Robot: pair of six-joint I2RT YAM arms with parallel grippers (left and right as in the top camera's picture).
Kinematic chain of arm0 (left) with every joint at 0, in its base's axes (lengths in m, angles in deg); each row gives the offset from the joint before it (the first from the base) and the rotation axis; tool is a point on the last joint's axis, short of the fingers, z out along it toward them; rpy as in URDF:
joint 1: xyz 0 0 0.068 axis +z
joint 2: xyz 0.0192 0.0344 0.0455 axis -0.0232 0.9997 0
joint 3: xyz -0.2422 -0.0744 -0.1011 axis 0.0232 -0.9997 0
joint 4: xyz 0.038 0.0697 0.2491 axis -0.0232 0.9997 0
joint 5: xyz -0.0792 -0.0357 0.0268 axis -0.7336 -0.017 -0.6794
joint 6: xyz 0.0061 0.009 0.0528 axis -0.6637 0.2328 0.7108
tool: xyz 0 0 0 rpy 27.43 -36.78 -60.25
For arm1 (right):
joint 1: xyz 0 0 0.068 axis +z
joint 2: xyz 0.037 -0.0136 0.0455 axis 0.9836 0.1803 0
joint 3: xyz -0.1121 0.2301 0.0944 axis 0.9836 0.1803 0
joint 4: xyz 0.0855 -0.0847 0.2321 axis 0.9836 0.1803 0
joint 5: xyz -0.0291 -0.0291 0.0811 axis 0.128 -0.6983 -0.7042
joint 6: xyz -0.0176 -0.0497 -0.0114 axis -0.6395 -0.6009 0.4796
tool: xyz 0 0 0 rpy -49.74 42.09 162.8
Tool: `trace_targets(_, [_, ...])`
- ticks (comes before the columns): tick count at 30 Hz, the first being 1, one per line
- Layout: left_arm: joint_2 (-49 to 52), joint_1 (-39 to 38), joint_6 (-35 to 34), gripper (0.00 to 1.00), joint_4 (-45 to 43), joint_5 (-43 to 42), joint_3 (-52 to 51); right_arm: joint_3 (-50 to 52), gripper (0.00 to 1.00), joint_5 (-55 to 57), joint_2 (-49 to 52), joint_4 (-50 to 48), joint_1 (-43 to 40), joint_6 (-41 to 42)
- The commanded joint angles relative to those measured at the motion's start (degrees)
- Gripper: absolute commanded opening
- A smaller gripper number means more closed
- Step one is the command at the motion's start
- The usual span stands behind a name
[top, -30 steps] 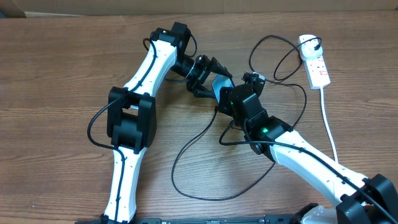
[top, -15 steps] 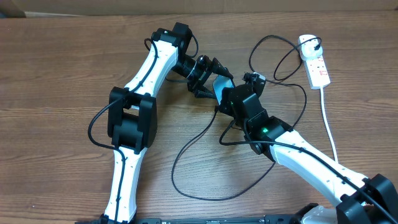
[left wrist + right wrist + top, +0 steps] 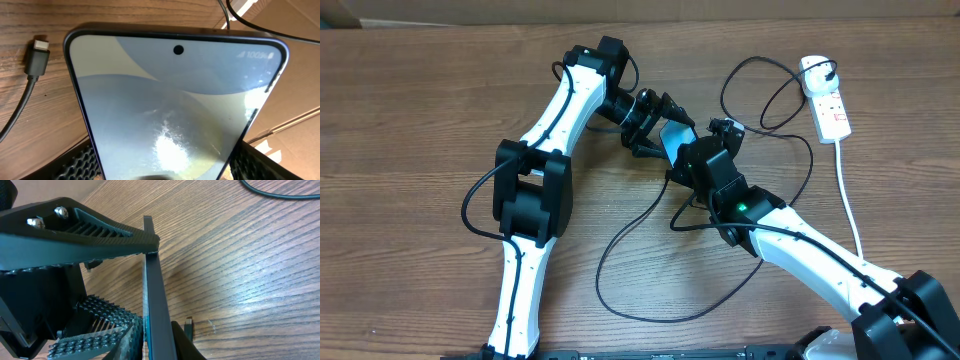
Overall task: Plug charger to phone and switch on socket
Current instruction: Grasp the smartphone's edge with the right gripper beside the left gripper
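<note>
Two sets of jaws meet at the phone (image 3: 170, 110). The left jaws are closed on it, with ribbed pads (image 3: 82, 162) pressed against its two long edges. It is held tilted up off the table (image 3: 420, 100), its lit screen facing the left wrist camera. The right jaws stand narrow astride one edge of the phone, with a ribbed pad (image 3: 95, 342) just beside one face and a dark finger on the other side. Whether they actually grip it I cannot tell. The charger (image 3: 31, 65) is not plugged into the phone. Its connector tip lies on the table just beside the phone's camera-hole end, and its black cable loops across the table under the right arm. The socket (image 3: 828, 105) lies well apart at the far right.
</note>
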Motion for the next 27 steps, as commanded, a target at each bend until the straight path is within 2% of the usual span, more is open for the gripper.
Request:
trace_targets(1, [0.3,-0.4,2.3,0.74,0.0,-1.6,1.6,-1.3,0.15,0.7,0.3,-0.3,-0.1,-0.5])
trace_targets(12, [0.3,-0.4,2.4,0.79,-0.2,-0.7,1.6,-1.3,0.08,0.2,0.3,-0.2,-0.1,-0.5])
trace_targets(18, [0.3,-0.3,2.4,0.96,-1.5,7.0,1.6,-1.3,0.05,0.2,0.2,-0.3,-0.1,-2.3])
trace_targets(20, [0.3,-0.1,2.6,0.98,-2.0,9.0,1.6,-1.3,0.04,0.3,0.2,-0.1,-0.1,-2.4])
trace_targets(27, [-1.9,3.1,10.7,1.00,-2.7,8.7,1.7,-1.3,0.04,0.3,-0.5,0.4,-0.1,-3.1])
